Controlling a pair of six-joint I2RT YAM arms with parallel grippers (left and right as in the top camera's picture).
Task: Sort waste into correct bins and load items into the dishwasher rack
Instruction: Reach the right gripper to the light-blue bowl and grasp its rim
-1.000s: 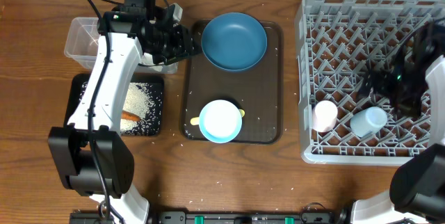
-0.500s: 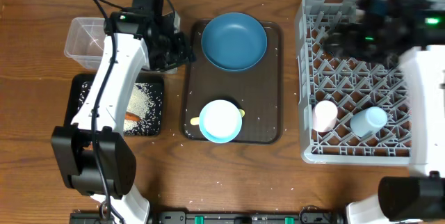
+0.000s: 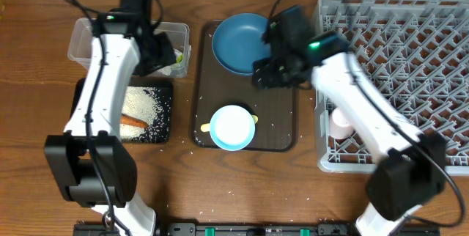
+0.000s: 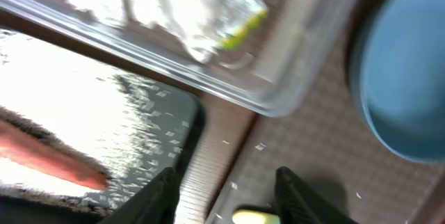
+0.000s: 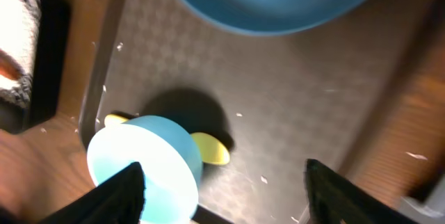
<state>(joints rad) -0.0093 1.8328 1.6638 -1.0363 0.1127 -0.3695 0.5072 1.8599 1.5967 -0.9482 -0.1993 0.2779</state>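
Note:
The dark-blue plate [image 3: 245, 42] and the light-blue bowl [image 3: 233, 127] sit on the brown serving tray [image 3: 282, 119]. The pale yellow spoon [image 3: 204, 127] lies under the bowl. My right gripper [image 3: 275, 75] hovers open and empty over this tray, between plate [image 5: 278, 1] and bowl [image 5: 146, 172]; the spoon [image 5: 208, 147] shows beside the bowl. My left gripper [image 3: 165, 56] is open and empty at the clear tub's [image 3: 88, 38] right end. Tissues [image 4: 174, 8] and the wrapper [image 4: 243, 29] lie in the tub. The black tray [image 3: 161, 111] holds rice [image 3: 139, 104] and the carrot [image 3: 133, 122].
The grey rack [image 3: 396, 45] fills the right side, with the pinkish-white cup [image 3: 341, 122] in its front left corner. My right arm crosses the rack's front left part and hides the light-blue cup. Rice grains are scattered on the wooden table.
My right arm has swung left from over the rack to above the brown tray. My left gripper has moved left, from the tray's edge to over the clear tub.

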